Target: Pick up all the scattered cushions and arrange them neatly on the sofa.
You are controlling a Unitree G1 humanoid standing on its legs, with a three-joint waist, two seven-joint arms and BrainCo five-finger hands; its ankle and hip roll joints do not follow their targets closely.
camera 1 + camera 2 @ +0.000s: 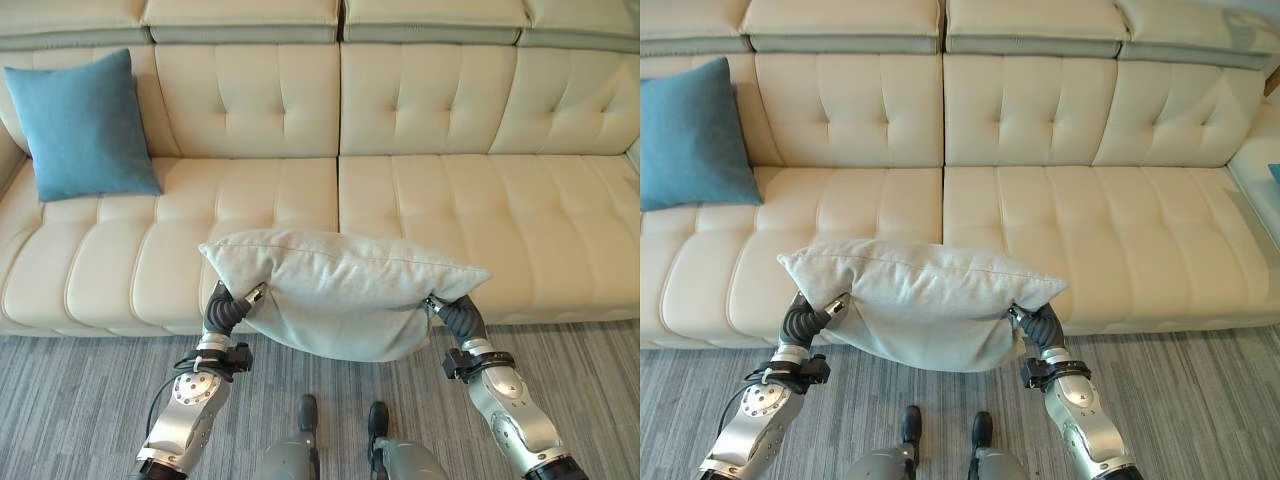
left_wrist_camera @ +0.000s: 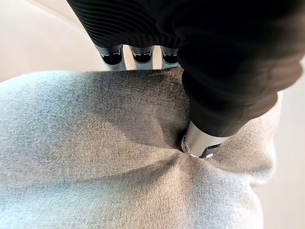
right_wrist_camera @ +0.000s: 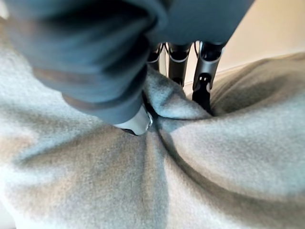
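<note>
While the grey cushion (image 1: 340,290) is carried in the air in front of the sofa (image 1: 480,210), the left eye view shows it held at its two ends, low over the front edge of the seat and above the striped floor (image 1: 90,390). The left robot hand (image 1: 228,308) grips the cushion's left end and the right robot hand (image 1: 452,312) its right end. A blue cushion (image 1: 82,125) already leans upright against the backrest at the sofa's left end.

In the right eye view the same arrangement appears; most of the seat to the right of the blue cushion lies bare.

In the left wrist view the thumb (image 2: 200,143) presses a deep dimple into the grey fabric while the fingers (image 2: 138,55) pass behind the cushion's edge, so this robot hand is closed in a pinch on the cloth.

In the right wrist view the thumb and dark fingers (image 3: 205,76) bunch a fold of the fabric between them, again a closed pinch.

The step in hand appears to be the carry to the sofa. The next move probably calls for both arms reaching forward together, setting the cushion upright against the backrest beside the blue one, then releasing.
</note>
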